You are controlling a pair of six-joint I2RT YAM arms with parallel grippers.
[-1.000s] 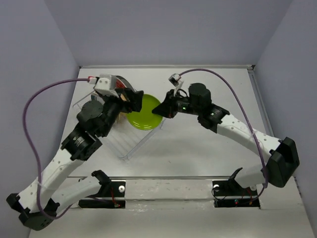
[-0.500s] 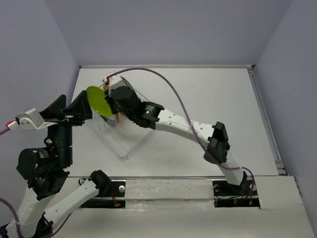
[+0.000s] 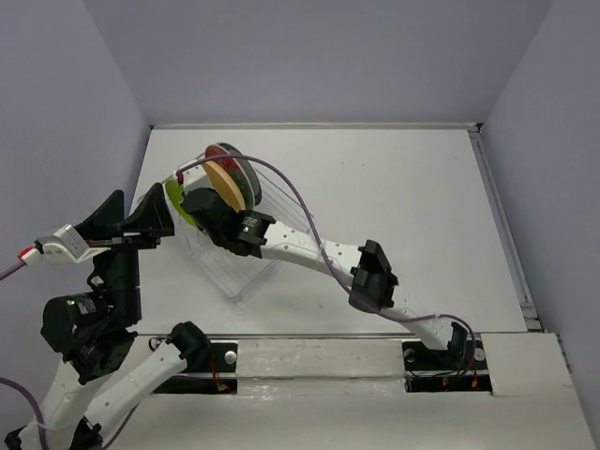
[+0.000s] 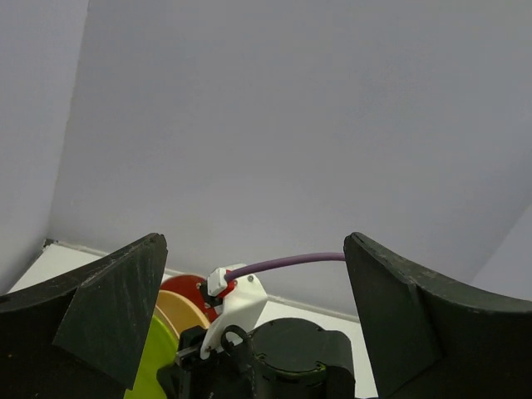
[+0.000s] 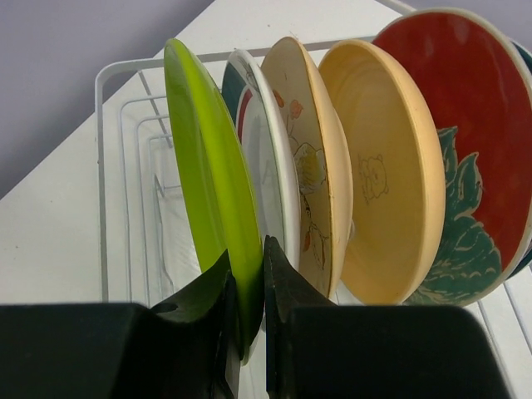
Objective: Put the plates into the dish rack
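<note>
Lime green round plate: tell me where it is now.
Right wrist view: the lime green plate stands on edge in the white wire dish rack, leftmost of the row, beside a white teal-rimmed plate, pinched by the right gripper.

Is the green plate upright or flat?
Upright: the green plate stands on edge beside the other plates in the dish rack, right hand pinching its rim.

Upright plates crowd one side of the lime green plate; dish rack slots opposite stand free.
</note>
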